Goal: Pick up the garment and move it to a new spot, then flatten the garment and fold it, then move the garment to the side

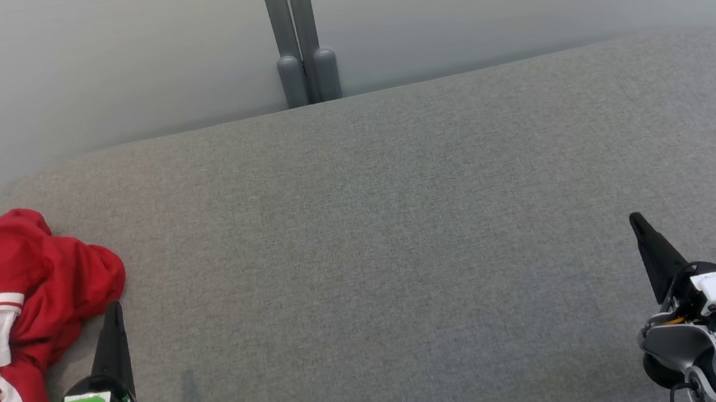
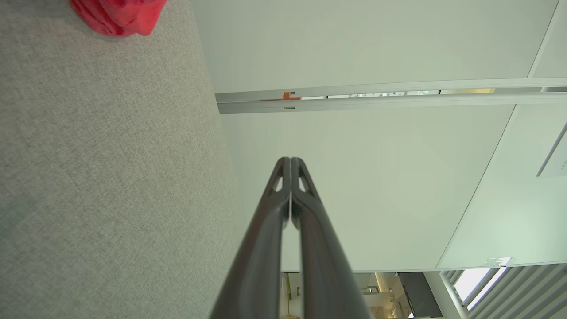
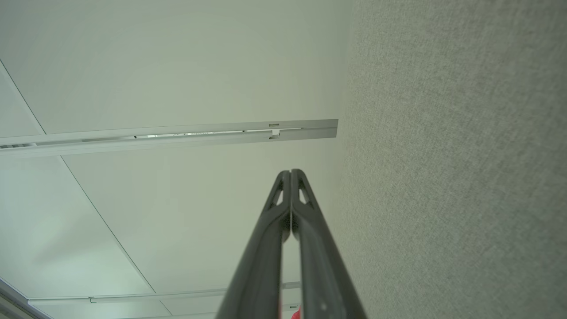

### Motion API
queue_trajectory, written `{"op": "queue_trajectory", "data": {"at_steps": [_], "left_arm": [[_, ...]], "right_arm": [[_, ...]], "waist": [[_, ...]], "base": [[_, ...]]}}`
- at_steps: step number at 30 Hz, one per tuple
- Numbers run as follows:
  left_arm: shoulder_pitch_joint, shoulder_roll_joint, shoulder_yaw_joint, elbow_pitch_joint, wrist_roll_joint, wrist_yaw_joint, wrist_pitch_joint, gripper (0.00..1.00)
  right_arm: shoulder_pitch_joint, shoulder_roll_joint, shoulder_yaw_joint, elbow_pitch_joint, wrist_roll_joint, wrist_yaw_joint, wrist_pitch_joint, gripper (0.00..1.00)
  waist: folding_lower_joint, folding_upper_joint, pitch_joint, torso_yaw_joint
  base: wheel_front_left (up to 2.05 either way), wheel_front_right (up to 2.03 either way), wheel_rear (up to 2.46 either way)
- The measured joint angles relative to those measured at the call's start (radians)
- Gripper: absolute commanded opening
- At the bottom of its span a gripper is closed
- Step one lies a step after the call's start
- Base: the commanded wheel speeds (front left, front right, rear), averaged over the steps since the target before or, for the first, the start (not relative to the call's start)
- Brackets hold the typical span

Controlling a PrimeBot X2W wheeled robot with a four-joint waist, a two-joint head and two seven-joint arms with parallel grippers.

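On the grey worktop [image 1: 402,223], the left hand [image 1: 114,310] beside the crumpled red jersey [image 1: 30,285] and the right hand [image 1: 637,221] are clenched empty, probably awaiting pick-up.

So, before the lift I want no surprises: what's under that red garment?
The garment lies crumpled on the grey cushioned surface, which shows beside it. Anything beneath the heap itself is covered.

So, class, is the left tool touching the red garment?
Apart. In the left wrist view, bare grey cushion separates the left tool from the red garment.
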Motion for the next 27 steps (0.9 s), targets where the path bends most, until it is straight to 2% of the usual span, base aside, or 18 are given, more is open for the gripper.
{"op": "queue_trajectory", "data": {"at_steps": [20,21,27], "left_arm": [[0.0,0.0,0.0,0.0,0.0,0.0,0.0,0.0],[0.001,0.0,0.0,0.002,0.0,0.0,0.0,1.0],[0.046,-0.01,-0.008,0.047,0.0,0.003,-0.006,1.0]], "right_arm": [[0.0,0.0,0.0,0.0,0.0,0.0,0.0,0.0],[0.0,0.001,0.0,0.003,0.0,0.0,0.0,1.0],[0.036,0.012,0.007,0.041,-0.002,-0.002,-0.005,1.0]], "waist": [[0.0,0.0,0.0,0.0],[0.0,0.0,0.0,0.0],[0.0,0.0,0.0,0.0]], "base": [[0.0,0.0,0.0],[0.0,0.0,0.0],[0.0,0.0,0.0]]}}
